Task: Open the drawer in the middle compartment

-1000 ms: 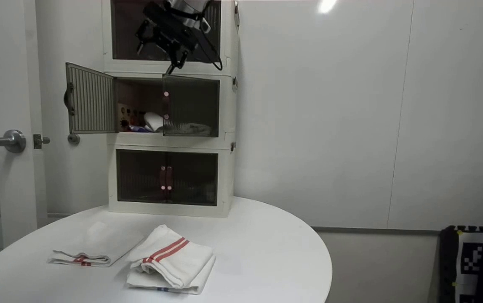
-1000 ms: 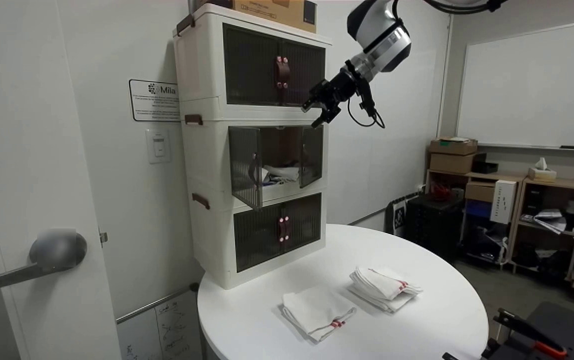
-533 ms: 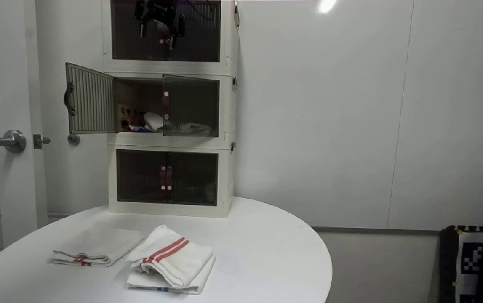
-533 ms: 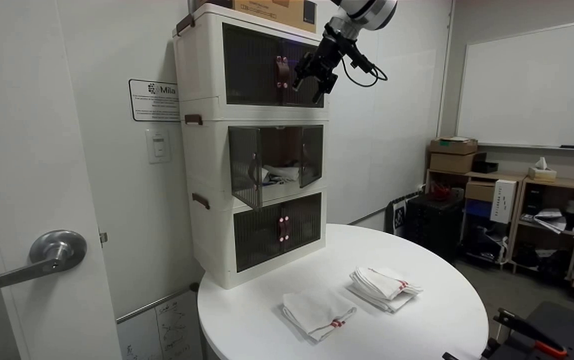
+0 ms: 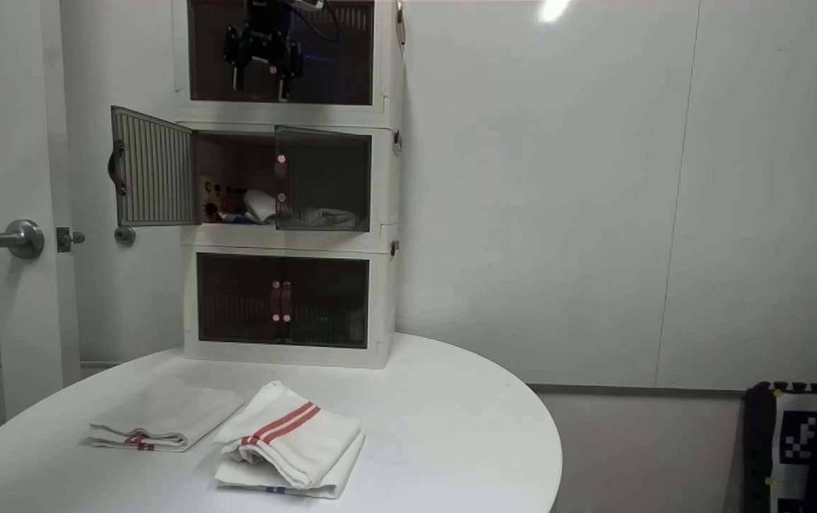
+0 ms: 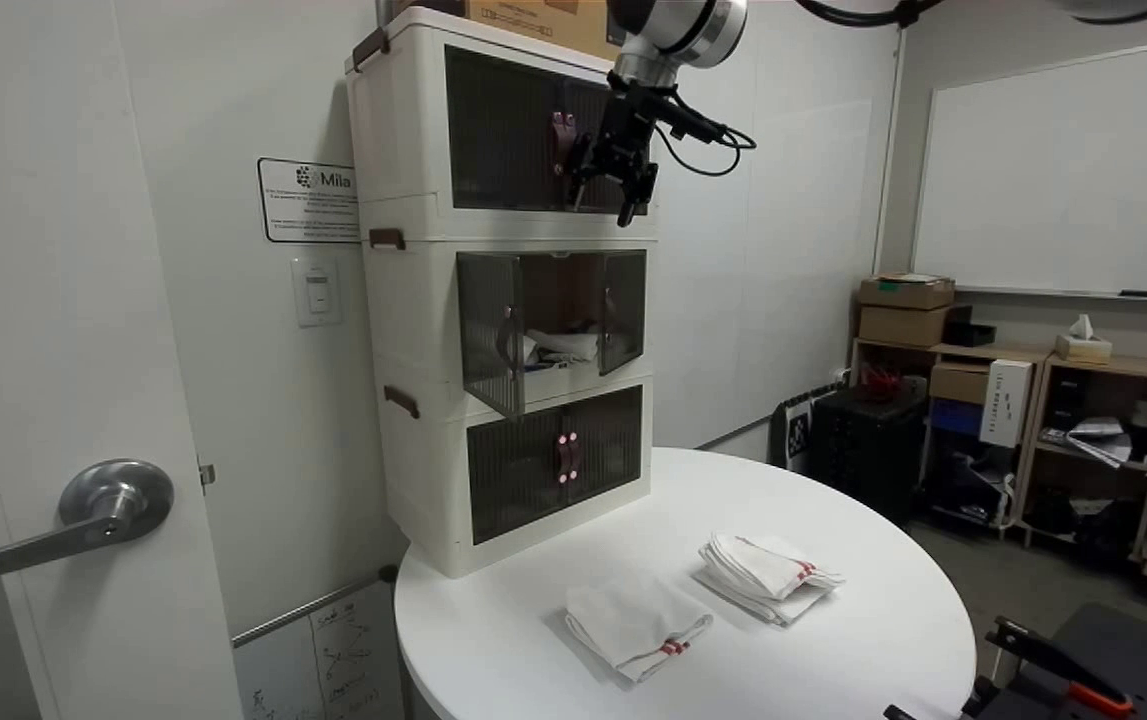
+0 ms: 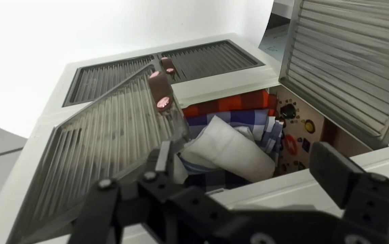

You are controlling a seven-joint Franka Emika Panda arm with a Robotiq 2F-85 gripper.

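The middle compartment point(image 5: 382, 182) is a white-framed box between two like boxes. Its tinted front, the drawer, shows as two side-hinged panels. The left panel point(image 5: 155, 171) is swung wide open in both exterior views; the right panel point(image 5: 326, 178) is ajar. In the wrist view the ajar panel point(image 7: 113, 132) is at left and the wide-open panel point(image 7: 347, 64) at upper right. White cloth point(image 7: 228, 149), checked cloths and a printed box point(image 7: 303, 135) lie inside. My gripper point(image 5: 261, 87) is open and empty, pointing down before the top box, above the ajar panel, apart from it. It also shows in an exterior view point(image 6: 602, 205).
The top box point(image 6: 403, 150) and the bottom box point(image 6: 423, 490) have shut panels. Folded cloths point(image 5: 294, 434) and another folded cloth point(image 5: 166, 413) lie on the round white table point(image 5: 465, 427). A cardboard box point(image 6: 543, 25) sits on top. A room door handle point(image 5: 16, 239) is at left.
My gripper has turned from tilted to pointing more steeply down. It rose in front of the top box, then sank slightly. The panels have not moved.
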